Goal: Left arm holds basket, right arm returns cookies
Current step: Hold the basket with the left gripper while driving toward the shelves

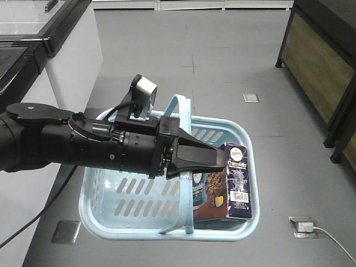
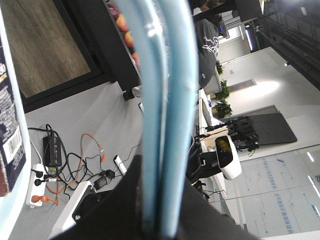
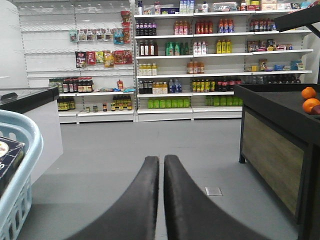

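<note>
First, at the left of the front view, the left arm (image 1: 83, 146) reaches in from the frame edge as a thick black cylinder with a small grey-white camera (image 1: 143, 92) on top. Its left hand (image 1: 219, 158) points right and is clamped on the arched handle (image 1: 186, 111) of the basket (image 1: 105, 192), which fills the lower centre of the frame over the grey floor (image 1: 222, 72). Inside the basket, against its right wall, the cookies (image 1: 236, 183) stand on end, a dark navy box partly hidden behind the hand. At the lower right a white plug sits in a metal floor socket. In the left wrist view the barcoded edge of the cookies (image 2: 12, 145) shows at the far left and a tangle of cables (image 2: 80, 167) lies lower left. The pale blue handle (image 2: 165, 100) runs top to bottom through the centre, against a black finger (image 2: 125, 215) at the bottom. In the right wrist view the basket rim (image 3: 20, 130) curves along the left edge with a corner of the cookies (image 3: 7, 155) inside. The right hand (image 3: 161, 161) sits bottom centre, its two black fingers (image 3: 142, 200) closed together on nothing. Stocked shelves (image 3: 190, 55) fill the background, and two oranges (image 3: 309, 99) rest on a dark counter (image 3: 280, 100) at the right.
</note>
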Controlling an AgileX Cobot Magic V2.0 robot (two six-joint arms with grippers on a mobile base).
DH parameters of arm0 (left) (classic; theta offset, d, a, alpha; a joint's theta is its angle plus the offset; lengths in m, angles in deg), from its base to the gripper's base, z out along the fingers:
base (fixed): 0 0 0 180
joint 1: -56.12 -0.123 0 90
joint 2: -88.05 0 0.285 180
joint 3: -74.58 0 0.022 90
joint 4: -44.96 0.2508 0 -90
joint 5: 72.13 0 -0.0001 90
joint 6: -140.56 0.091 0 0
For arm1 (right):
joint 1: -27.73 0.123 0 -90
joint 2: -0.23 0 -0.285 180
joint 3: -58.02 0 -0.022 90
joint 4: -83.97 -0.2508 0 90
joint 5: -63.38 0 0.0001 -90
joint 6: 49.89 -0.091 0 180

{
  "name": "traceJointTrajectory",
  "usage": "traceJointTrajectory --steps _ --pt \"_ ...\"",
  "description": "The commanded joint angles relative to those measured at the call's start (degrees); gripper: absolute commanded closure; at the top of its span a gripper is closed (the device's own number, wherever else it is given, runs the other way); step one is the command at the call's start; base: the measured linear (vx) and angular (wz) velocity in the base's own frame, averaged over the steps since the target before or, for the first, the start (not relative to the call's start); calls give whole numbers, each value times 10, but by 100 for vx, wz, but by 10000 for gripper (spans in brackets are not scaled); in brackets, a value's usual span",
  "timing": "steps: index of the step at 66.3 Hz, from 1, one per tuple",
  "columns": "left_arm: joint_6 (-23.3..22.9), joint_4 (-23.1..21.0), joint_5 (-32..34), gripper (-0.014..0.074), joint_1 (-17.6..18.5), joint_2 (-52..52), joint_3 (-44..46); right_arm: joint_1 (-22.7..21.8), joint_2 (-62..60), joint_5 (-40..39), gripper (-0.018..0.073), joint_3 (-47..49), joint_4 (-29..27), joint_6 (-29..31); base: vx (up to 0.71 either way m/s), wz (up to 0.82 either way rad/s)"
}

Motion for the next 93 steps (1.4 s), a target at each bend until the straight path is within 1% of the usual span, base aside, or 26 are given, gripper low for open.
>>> traceJointTrajectory --steps 1,32,47,93 --pt "8 -71 -26 599 3 -29 15 -3 -7 -45 570 -11 1 4 9 -2" --pt "8 -71 -26 599 3 -29 15 -3 -7 -45 570 -11 1 4 14 5" --pt "8 -71 -26 599 3 -29 15 -3 -7 -45 570 -11 1 4 21 -10" --pt "8 -71 -26 599 3 -29 15 -3 -7 -45 570 -11 1 4 35 -4"
